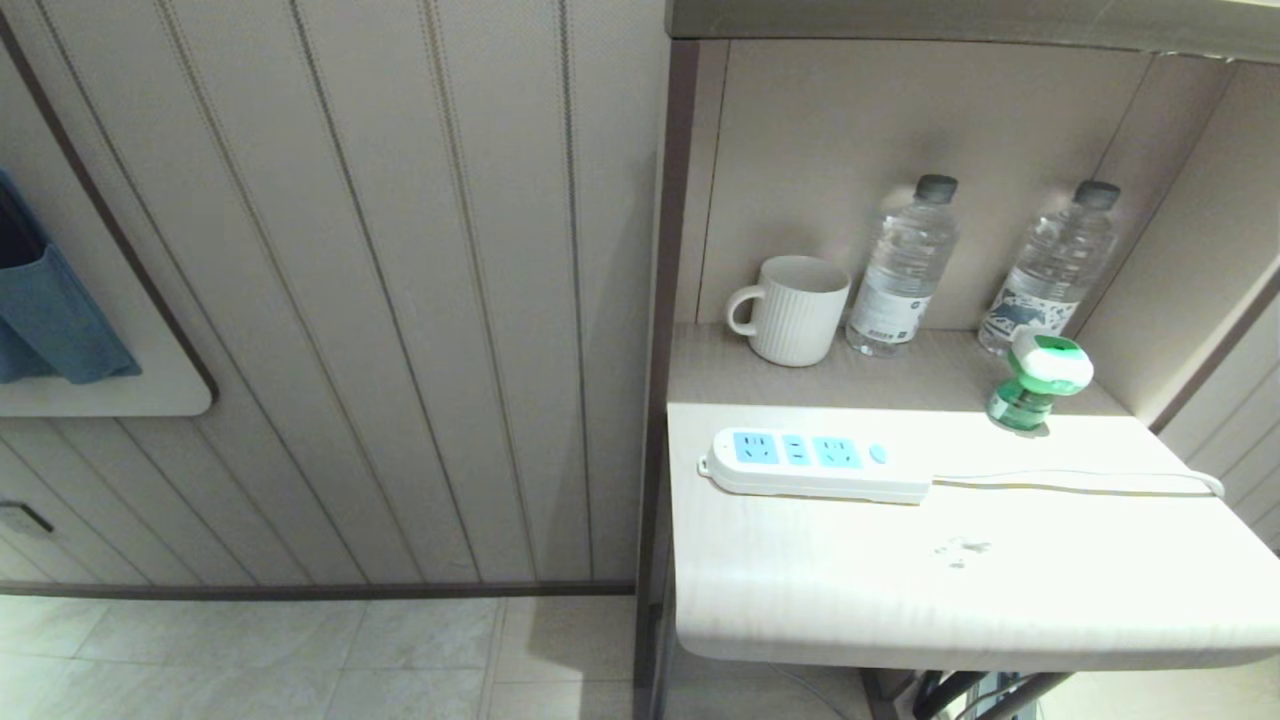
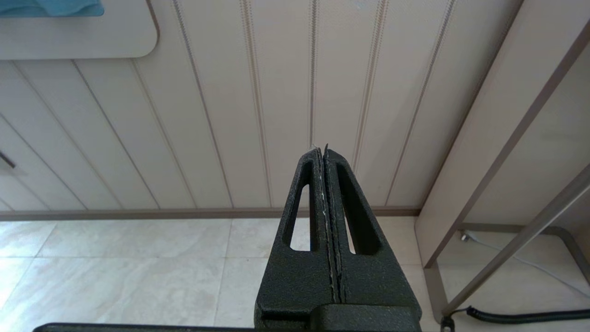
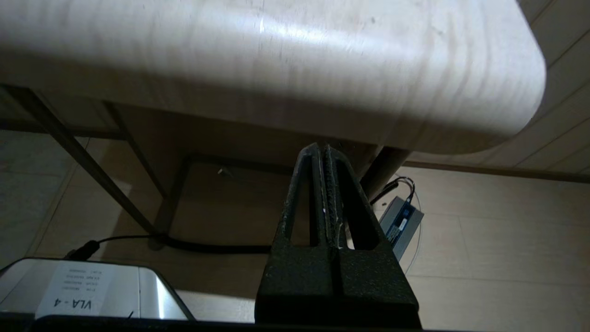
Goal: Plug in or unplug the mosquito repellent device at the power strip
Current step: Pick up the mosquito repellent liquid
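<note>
The small green-and-white plastic mosquito repellent device (image 1: 1035,385) stands unplugged at two o'clock from the long flat white power strip (image 1: 815,464), whose long axis runs nine-to-three. The right gripper (image 3: 325,152), clenched empty below the pale wooden table's (image 3: 322,69) edge, is probably nearer; the left gripper (image 2: 324,154), also clenched empty, faces the wall.

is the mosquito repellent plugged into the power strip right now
No, the mosquito repellent device stands upright on the table, apart from the power strip, whose sockets are all empty.
</note>
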Robot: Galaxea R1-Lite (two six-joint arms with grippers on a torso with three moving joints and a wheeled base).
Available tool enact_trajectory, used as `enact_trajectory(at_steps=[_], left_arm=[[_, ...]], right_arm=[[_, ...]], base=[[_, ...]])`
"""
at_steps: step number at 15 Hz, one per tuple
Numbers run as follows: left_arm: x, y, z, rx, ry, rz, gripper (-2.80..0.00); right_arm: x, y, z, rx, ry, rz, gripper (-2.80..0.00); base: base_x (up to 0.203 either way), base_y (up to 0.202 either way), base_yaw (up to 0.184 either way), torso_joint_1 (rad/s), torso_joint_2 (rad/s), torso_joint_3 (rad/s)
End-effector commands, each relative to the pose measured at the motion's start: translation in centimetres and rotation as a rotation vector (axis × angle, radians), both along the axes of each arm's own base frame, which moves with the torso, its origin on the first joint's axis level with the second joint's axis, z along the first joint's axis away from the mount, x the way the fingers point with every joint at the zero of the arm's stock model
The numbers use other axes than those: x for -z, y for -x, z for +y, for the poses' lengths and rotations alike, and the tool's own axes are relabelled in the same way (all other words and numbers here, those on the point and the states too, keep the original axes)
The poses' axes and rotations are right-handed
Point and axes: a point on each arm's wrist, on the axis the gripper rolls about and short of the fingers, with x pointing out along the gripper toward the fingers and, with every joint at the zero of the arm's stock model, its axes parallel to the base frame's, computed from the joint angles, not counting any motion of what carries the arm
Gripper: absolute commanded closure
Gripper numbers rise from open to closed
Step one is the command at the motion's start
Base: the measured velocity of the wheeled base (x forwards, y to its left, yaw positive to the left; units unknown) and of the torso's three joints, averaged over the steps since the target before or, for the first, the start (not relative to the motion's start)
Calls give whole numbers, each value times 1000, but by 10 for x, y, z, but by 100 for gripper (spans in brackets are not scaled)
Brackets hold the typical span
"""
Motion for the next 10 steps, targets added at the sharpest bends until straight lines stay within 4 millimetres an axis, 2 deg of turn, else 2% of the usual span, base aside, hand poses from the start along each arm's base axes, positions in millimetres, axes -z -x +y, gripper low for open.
enact_trajectory(at_steps=[1, 4, 10], left_arm=[[0, 0, 0, 1, 0, 2, 0], [0, 0, 0, 0, 0, 2, 0], [0, 0, 0, 2, 3, 2, 0]], right_arm=[[18, 5, 1, -22, 0, -21, 0], [21, 15, 1, -50, 6, -127, 0], [36, 24, 0, -16, -19, -109, 0]], base=[[0, 0, 0, 0, 0, 0], [0, 0, 0, 0, 0, 0], [0, 0, 0, 0, 0, 0]])
